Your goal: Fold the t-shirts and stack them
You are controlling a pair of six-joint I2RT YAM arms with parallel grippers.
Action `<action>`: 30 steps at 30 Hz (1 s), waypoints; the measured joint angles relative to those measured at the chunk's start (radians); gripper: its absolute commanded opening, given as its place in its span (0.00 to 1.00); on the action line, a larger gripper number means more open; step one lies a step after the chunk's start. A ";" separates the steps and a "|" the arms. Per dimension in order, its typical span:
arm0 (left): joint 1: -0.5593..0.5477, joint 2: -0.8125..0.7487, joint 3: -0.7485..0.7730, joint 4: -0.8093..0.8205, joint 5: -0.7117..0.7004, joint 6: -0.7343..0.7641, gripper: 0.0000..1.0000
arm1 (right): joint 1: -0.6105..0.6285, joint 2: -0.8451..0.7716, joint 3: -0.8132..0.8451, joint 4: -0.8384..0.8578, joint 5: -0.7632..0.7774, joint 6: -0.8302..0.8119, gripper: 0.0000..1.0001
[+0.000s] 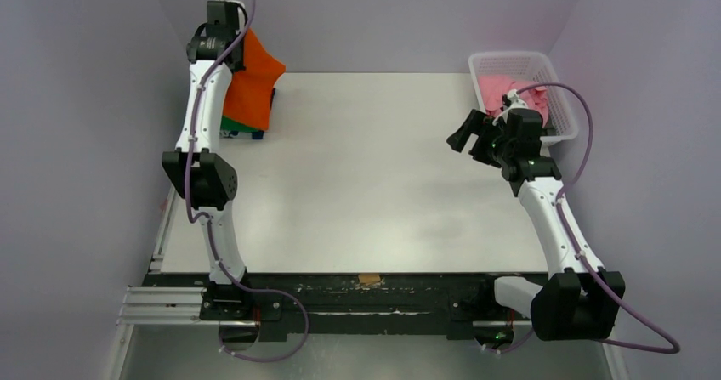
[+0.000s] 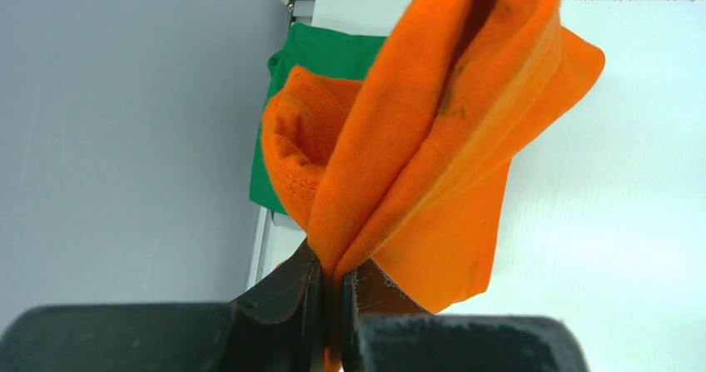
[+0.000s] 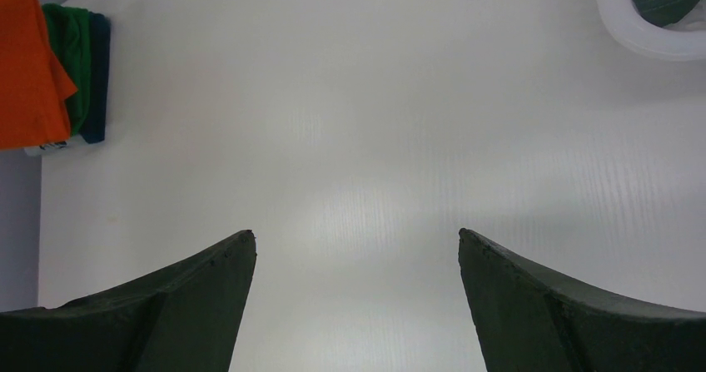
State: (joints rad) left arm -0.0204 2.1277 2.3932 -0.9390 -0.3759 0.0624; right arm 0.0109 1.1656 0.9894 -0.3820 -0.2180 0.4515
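Note:
My left gripper (image 2: 337, 280) is shut on a bunched fold of the bright orange t-shirt (image 2: 433, 139), which hangs from it above the table's far left corner (image 1: 251, 87). Under it lies a folded green t-shirt (image 2: 325, 56) on top of a dark blue one (image 3: 100, 72). A pink t-shirt (image 1: 502, 87) lies crumpled in the basket. My right gripper (image 1: 466, 133) hovers open over bare table just left of the basket, nothing between its fingers (image 3: 208, 305).
The white lattice basket (image 1: 519, 61) stands at the far right corner; its rim (image 3: 633, 22) shows in the right wrist view. A grey wall runs close along the left side of the stack. The white table (image 1: 366, 176) lies between the arms.

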 measured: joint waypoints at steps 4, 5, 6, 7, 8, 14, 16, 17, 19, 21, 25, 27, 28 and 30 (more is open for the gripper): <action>0.001 0.000 0.025 0.002 0.018 0.000 0.00 | 0.000 -0.001 -0.001 0.000 0.021 0.000 0.90; 0.001 0.000 0.027 0.004 0.018 0.000 0.00 | 0.000 -0.001 -0.001 0.000 0.026 0.000 0.90; 0.001 0.000 0.027 0.005 0.018 0.000 0.00 | 0.000 -0.001 -0.001 0.000 0.028 0.000 0.90; 0.002 0.000 0.027 0.005 0.018 0.000 0.00 | 0.000 0.000 -0.001 0.000 0.031 0.000 0.90; 0.003 0.000 0.027 0.005 0.019 0.000 0.00 | 0.000 0.000 -0.001 0.000 0.036 0.000 0.90; 0.032 0.006 0.027 0.007 0.037 -0.001 0.00 | 0.000 0.029 -0.001 -0.001 0.048 -0.001 0.90; 0.048 0.016 0.027 0.012 0.040 -0.003 0.00 | 0.000 0.039 -0.001 -0.003 0.052 -0.001 0.90; 0.059 0.026 0.027 0.018 0.048 -0.009 0.00 | 0.000 0.044 -0.001 -0.006 0.055 -0.001 0.90; 0.076 0.048 0.027 0.027 0.064 -0.018 0.00 | 0.000 0.051 -0.001 -0.011 0.069 -0.001 0.90; 0.095 0.083 0.027 0.046 0.086 -0.026 0.00 | 0.000 0.057 -0.001 -0.015 0.079 -0.001 0.90; 0.124 0.148 0.027 0.079 0.116 -0.043 0.00 | 0.000 0.064 -0.001 -0.017 0.101 -0.002 0.90; 0.139 0.188 0.035 0.101 0.126 -0.054 0.00 | 0.000 0.071 -0.001 -0.017 0.110 -0.002 0.90; 0.145 0.205 0.042 0.110 0.130 -0.061 0.00 | 0.000 0.074 -0.001 -0.017 0.117 -0.003 0.90; 0.160 0.237 0.051 0.134 0.138 -0.072 0.00 | 0.000 0.080 -0.001 -0.017 0.124 -0.005 0.90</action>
State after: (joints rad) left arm 0.1398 2.3650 2.4439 -0.8051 -0.2379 -0.0101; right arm 0.0109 1.2461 0.9886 -0.3992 -0.0940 0.4469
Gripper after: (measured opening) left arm 0.049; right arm 0.902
